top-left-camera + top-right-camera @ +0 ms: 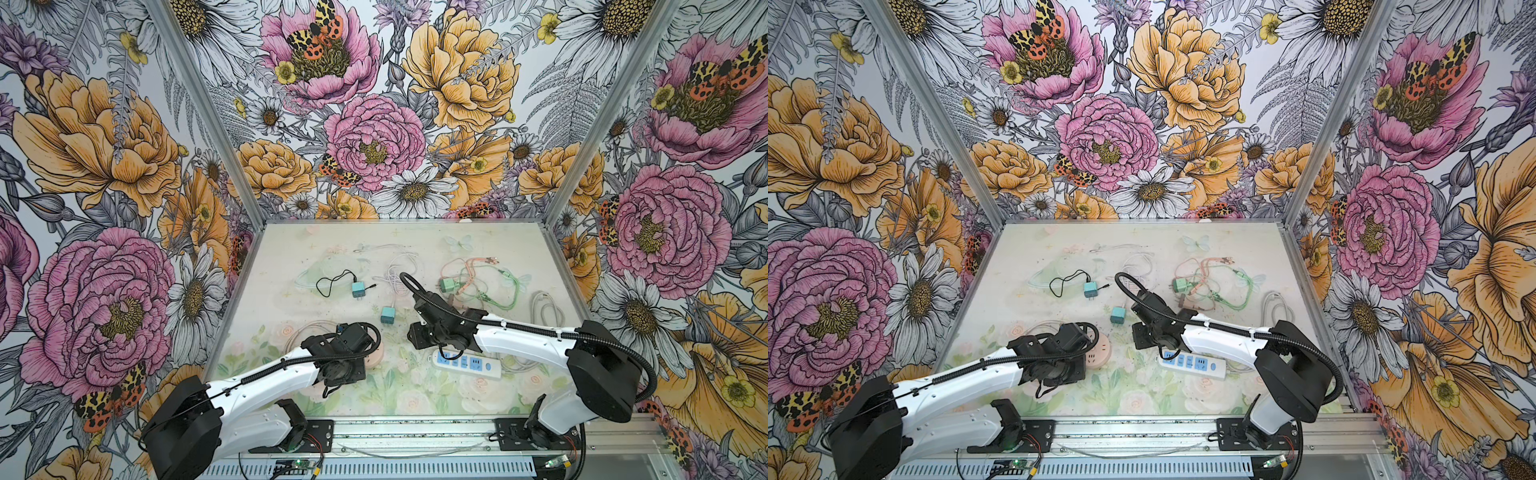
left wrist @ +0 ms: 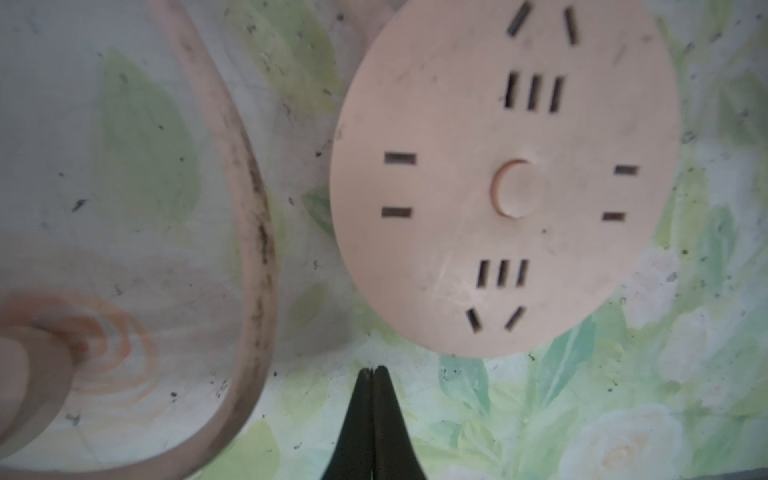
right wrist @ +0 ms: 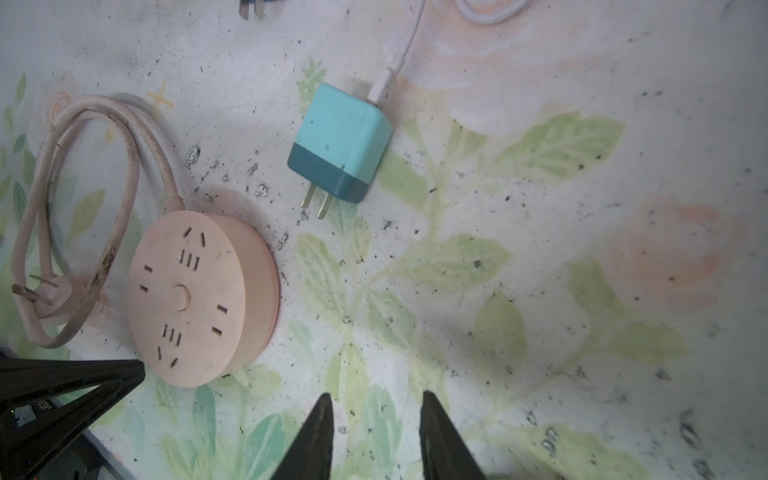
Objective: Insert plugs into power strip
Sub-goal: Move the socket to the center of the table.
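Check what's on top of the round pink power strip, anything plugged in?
Nothing plugged in: the round pink power strip shows every slot empty in both wrist views. In both top views the left arm covers most of it; only an edge shows.

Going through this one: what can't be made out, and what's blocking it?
Pink-brown cube charger plug: both top views, mostly behind the right arm's wrist.
Round pink plastic power strip: both top views, largely under the left arm's wrist.
Metal prongs of another plug: right wrist view, body cut off by the edge.
Flat pink plug: left wrist view, blurred, cut by the edge.
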Tool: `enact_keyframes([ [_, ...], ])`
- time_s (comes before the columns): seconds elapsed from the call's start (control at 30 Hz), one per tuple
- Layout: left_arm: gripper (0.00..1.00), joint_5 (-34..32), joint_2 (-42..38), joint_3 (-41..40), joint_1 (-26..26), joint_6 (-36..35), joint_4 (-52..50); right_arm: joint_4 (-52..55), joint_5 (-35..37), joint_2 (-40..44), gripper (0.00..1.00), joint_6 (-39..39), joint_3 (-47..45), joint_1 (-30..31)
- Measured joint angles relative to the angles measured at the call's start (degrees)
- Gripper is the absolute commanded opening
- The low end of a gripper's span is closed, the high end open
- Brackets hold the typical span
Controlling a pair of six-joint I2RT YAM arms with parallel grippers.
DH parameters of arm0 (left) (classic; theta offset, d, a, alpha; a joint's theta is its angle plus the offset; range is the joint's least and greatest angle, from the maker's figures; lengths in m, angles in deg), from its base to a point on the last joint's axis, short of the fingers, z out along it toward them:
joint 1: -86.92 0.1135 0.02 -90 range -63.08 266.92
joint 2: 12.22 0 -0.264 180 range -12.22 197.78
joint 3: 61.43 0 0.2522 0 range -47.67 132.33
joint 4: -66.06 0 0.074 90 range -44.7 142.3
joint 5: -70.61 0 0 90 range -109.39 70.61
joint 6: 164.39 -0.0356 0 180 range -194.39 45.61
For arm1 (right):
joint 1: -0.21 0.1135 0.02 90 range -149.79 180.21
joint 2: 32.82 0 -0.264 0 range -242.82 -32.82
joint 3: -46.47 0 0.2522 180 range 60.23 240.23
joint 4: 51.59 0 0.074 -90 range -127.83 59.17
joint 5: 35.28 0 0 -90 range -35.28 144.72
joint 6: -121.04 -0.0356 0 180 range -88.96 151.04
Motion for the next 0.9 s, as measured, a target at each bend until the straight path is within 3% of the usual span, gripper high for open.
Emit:
enact_keyframes([
  [0.4, 0.03, 0.48, 3.41, -0.02, 7.06, -1.18, 8.17, 0.02, 0.02, 0.0, 0.39, 0.07, -0.09, -1.46],
  [0.67, 0.13, 1.03, 6.01, 0.44, 8.94, -3.34, 9.64, 0.0, 0.35, 0.0, 0.42, 0.46, -0.09, -2.82],
  [0.9, 0.22, 0.79, 3.8, 6.97, 7.72, -5.53, 4.17, 0.22, 1.38, -0.22, 0.47, 1.75, 0.74, -4.09],
])
